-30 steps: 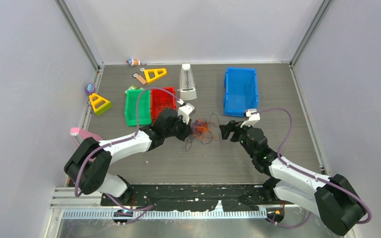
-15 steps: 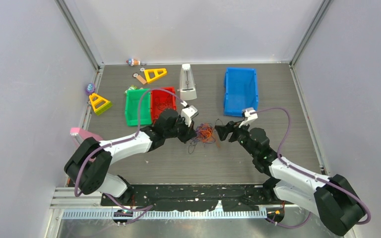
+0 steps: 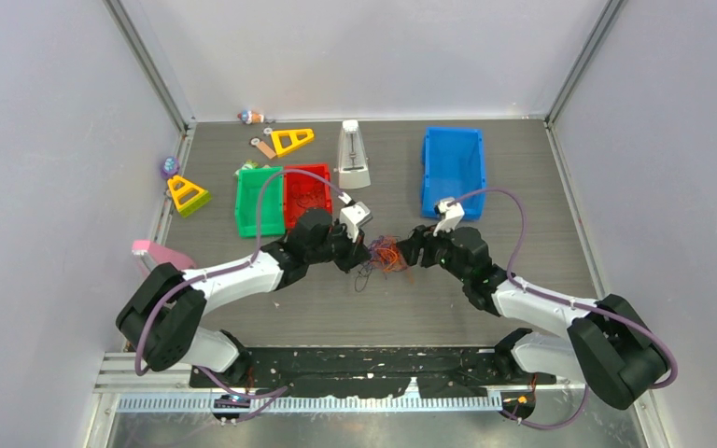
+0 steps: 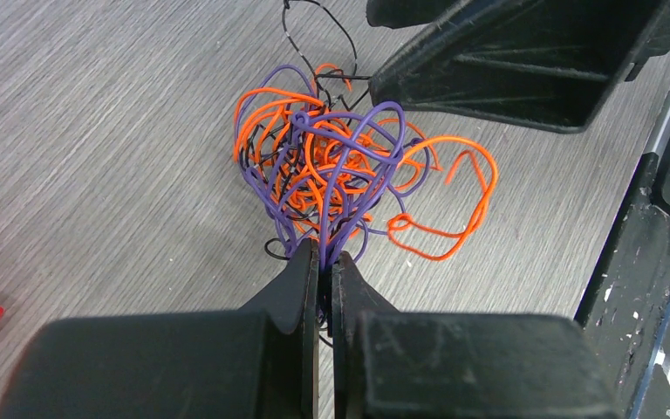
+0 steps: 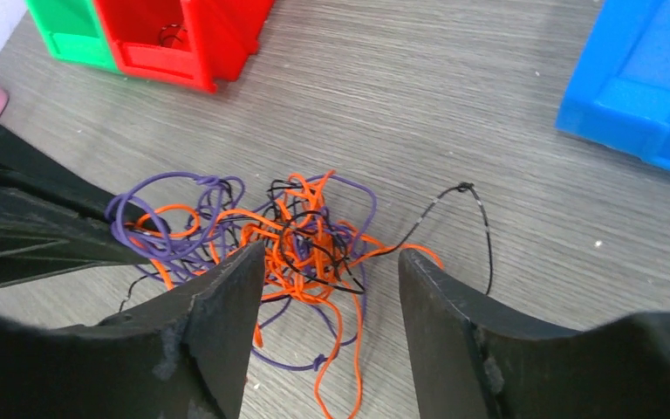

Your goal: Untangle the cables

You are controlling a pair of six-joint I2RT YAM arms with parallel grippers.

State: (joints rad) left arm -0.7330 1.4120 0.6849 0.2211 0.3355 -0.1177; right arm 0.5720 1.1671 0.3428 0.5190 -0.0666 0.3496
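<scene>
The cables (image 3: 385,254) are a small clump of thin orange, purple and black strands held up above the table between the two arms; they also show in the left wrist view (image 4: 340,175) and the right wrist view (image 5: 297,240). My left gripper (image 4: 324,253) is shut on purple strands at the clump's near-left edge, seen from above at the clump's left (image 3: 362,250). My right gripper (image 5: 331,262) is open, its jaws either side of the clump's right part, just above it (image 3: 409,252).
A green bin (image 3: 260,201) and a red bin (image 3: 306,191) stand left of the clump. A blue bin (image 3: 453,168) stands behind the right arm. A white metronome (image 3: 353,154), yellow triangles (image 3: 291,140) and small items lie at the back left.
My right gripper has moved left toward the clump and now straddles its right side. My left gripper has shifted slightly right, still holding the strands.
</scene>
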